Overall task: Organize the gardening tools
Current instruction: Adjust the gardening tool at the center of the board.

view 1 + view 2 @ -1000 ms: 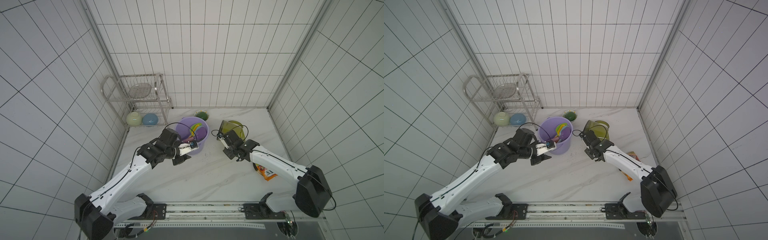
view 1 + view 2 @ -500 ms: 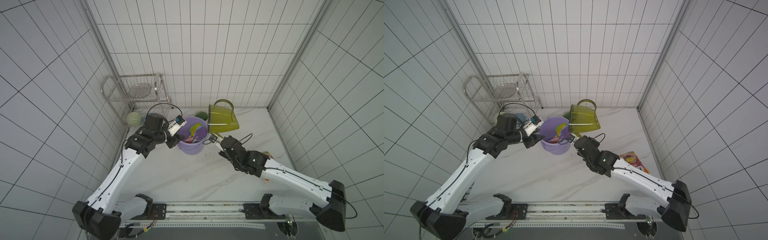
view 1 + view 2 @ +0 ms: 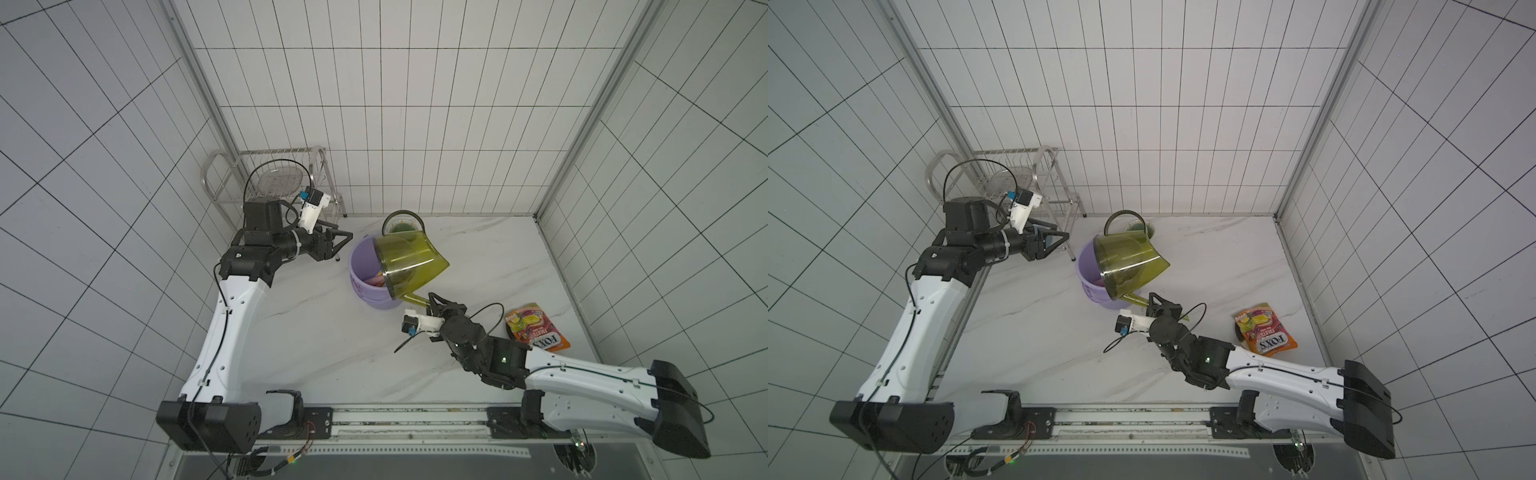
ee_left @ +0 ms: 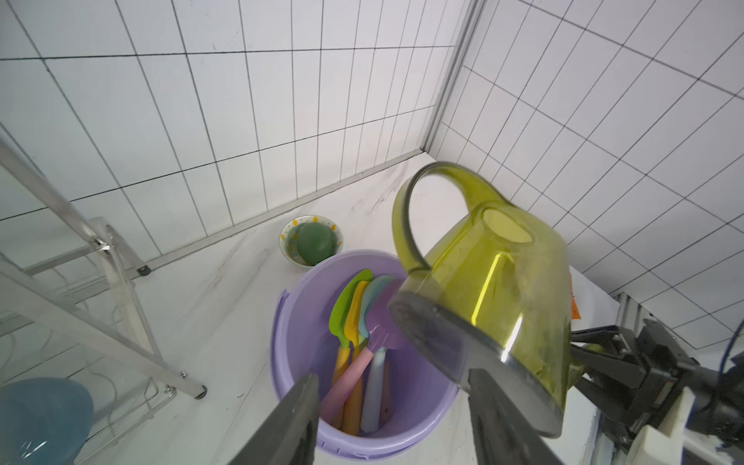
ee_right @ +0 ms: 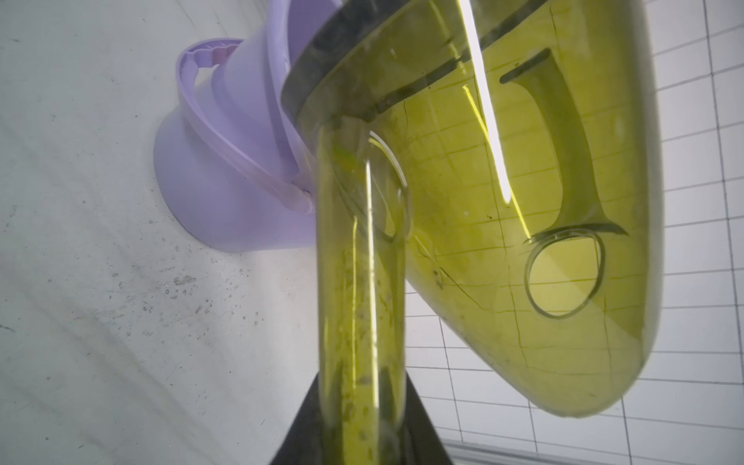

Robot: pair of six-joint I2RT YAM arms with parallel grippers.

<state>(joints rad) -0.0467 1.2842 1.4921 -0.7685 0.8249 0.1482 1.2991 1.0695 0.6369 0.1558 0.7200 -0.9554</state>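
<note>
Stowing of the watering can (image 3: 409, 259) is judged in hand: it is held tilted above the lilac bucket (image 3: 353, 270), where shovels (image 4: 356, 322) are stacked, by its spout in the closed right pincer (image 3: 431, 300), the left pincer (image 3: 338, 245) gaping empty nearby; next, the left is to close on the can before the right lets go.

Left claw (image 3: 343, 247) gapes on a raised, bent arm; right claw (image 3: 433, 300) is clamped, arm low.
</note>
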